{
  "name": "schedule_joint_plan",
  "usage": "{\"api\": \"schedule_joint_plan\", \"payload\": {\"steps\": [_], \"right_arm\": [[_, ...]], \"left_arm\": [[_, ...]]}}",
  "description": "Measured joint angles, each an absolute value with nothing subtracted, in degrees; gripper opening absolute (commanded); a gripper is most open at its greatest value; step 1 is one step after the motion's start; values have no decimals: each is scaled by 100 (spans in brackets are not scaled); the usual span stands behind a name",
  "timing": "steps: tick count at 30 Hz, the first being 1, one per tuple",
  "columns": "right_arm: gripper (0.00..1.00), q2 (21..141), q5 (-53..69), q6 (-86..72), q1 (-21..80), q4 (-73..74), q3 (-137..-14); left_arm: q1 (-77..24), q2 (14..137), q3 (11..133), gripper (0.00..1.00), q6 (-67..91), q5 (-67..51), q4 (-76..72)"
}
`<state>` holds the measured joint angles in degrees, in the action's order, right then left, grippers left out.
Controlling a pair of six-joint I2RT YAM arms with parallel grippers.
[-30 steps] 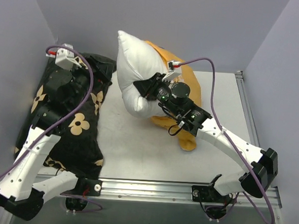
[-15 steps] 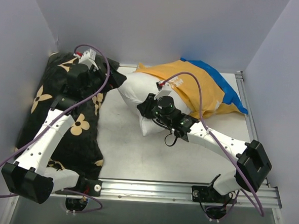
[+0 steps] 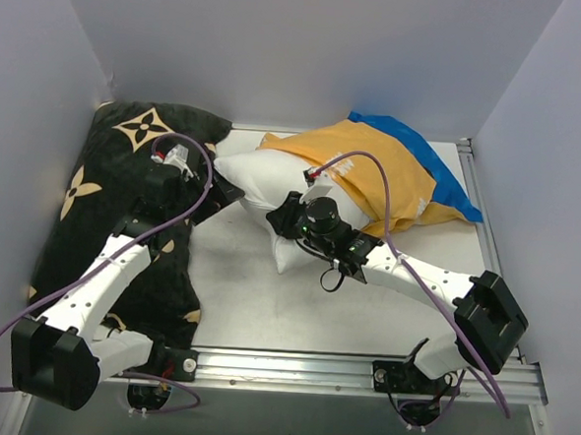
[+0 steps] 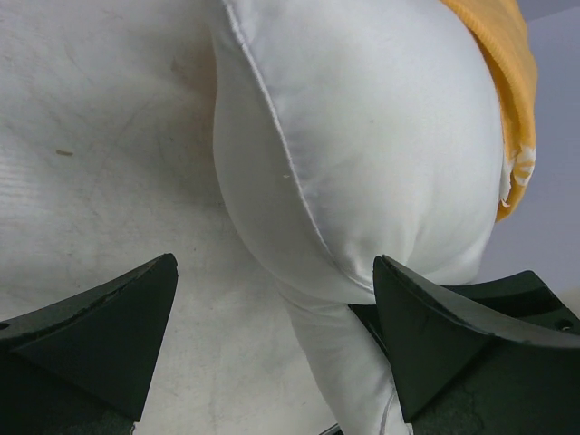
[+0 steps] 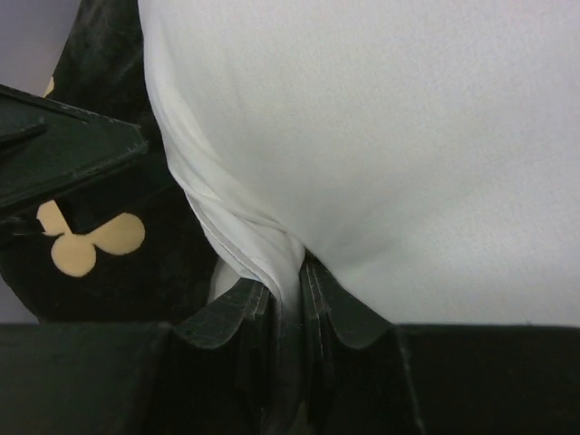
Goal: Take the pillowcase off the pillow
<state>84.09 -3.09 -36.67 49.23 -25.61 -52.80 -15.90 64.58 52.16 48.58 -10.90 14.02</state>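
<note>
Far left, the black flower-print cushion (image 3: 104,196) lies along the wall side of the worktop (image 3: 265,305), and the left arm reaches across it. The left tool (image 3: 223,189) is spread wide, its two dark fingers (image 4: 100,326) standing either side of the pillow's near end with nothing clamped. Whether either finger touches the fabric, I cannot tell.

Moving to the middle, the pillow (image 3: 263,176) rests on the worktop, white and puffy, with one pointed corner aimed at the cushion. The right tool (image 3: 288,217) is nipped onto it: in the wrist view the tool (image 5: 288,290) is nearly closed, pinching a twisted fold of the white pillow (image 5: 408,136) cloth.

Over to the right, the pillowcase (image 3: 372,173) is bunched against the pillow's far right part, orange-yellow side showing and a blue edge trailing toward the right rail. Most of the pillow is out in the open.
</note>
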Motion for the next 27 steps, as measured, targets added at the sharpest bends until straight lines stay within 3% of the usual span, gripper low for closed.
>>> {"api": "schedule_joint_plan", "payload": {"steps": [12,27], "right_arm": [[0,8418,-255,-3607,5048,-2661,-5175],[0,8713,-43,-3319,5284,-2803,-5127]], "left_arm": [[-1525,6512,3599,98,6075,-1708,-1581],[-1518,7435,3516,97,6230,-2126,-3065]]}}
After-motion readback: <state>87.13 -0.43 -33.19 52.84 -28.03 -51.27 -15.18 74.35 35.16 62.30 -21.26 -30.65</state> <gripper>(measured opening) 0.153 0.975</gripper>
